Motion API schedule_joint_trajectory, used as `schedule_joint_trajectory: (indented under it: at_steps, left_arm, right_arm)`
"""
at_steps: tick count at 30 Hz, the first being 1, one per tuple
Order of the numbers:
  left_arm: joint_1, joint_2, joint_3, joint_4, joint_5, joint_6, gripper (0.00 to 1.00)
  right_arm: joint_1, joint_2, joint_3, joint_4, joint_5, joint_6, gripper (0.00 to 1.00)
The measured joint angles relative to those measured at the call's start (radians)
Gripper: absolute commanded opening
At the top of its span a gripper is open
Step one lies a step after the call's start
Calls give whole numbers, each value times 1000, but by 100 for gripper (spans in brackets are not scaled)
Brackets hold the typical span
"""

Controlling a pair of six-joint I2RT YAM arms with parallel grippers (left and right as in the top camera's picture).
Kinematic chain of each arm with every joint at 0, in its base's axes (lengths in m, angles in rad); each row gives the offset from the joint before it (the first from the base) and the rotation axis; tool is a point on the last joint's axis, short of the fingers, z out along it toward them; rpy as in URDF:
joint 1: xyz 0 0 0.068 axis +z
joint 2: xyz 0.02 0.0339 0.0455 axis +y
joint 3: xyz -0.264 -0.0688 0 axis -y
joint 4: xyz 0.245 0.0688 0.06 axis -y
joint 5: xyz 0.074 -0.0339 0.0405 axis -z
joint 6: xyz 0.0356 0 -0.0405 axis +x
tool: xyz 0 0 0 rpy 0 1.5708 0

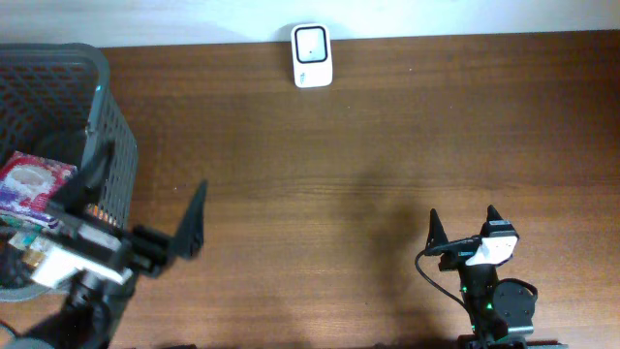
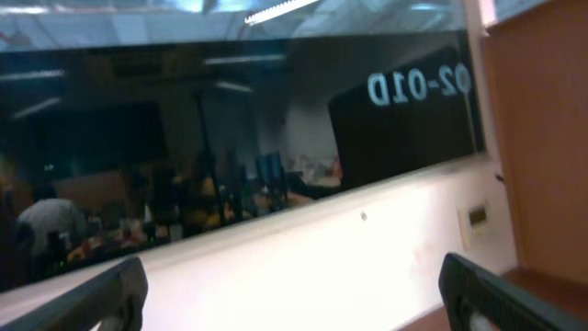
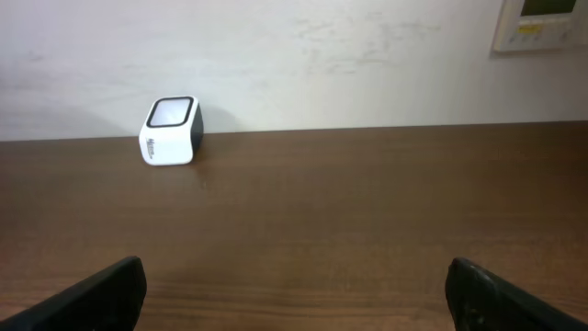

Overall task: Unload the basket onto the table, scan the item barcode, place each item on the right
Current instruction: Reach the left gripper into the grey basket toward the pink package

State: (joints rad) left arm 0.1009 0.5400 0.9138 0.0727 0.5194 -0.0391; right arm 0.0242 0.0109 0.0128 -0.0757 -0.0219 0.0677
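A white, box-shaped plastic barcode scanner (image 1: 312, 55) with a dark-rimmed window stands at the far edge of the brown wooden table (image 1: 387, 145), against the pale wall (image 3: 367, 64). Nothing touches it. Well to the left of the scanner and nearer the robot is a dark grey plastic mesh basket (image 1: 116, 126). In it lies a pink-and-white printed packet (image 1: 34, 182), beside other packaged goods too small to make out. The packet is inside the basket and no finger touches it. The left gripper (image 1: 150, 184) is near the basket's right wall, far from the scanner. Its black jaws are spread wide and empty, one reaching over the basket rim and the other over bare wood. Its own camera is tilted up at a dark window, with only the fingertips at the lower corners. The right gripper (image 1: 463, 215) is well to the right of the scanner at the near edge of the table. Its jaws are also spread wide with nothing between them, and it faces the scanner across open tabletop.
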Motion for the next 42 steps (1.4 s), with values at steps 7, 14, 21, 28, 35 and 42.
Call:
schedule_joint_trajectory:
  at_steps: [7, 14, 21, 28, 35, 42]
  left_arm:
    - [37, 653, 866, -887, -86, 97, 99]
    - [127, 978, 1013, -974, -766, -39, 99]
    - [328, 1056, 1009, -1106, -1014, -79, 68]
    - [397, 1075, 715, -1032, -872, 90, 99]
    - [412, 1091, 504, -914, -732, 311, 99]
    - [410, 1153, 499, -863, -734, 445, 99]
  right_arm:
    - [1, 1, 0, 0, 0, -1, 98]
    - [1, 0, 0, 0, 0, -1, 99]
    - [1, 0, 0, 0, 0, -1, 99]
    - [1, 0, 0, 0, 0, -1, 99]
    - [1, 0, 0, 0, 0, -1, 99]
    - [1, 0, 0, 0, 0, -1, 99]
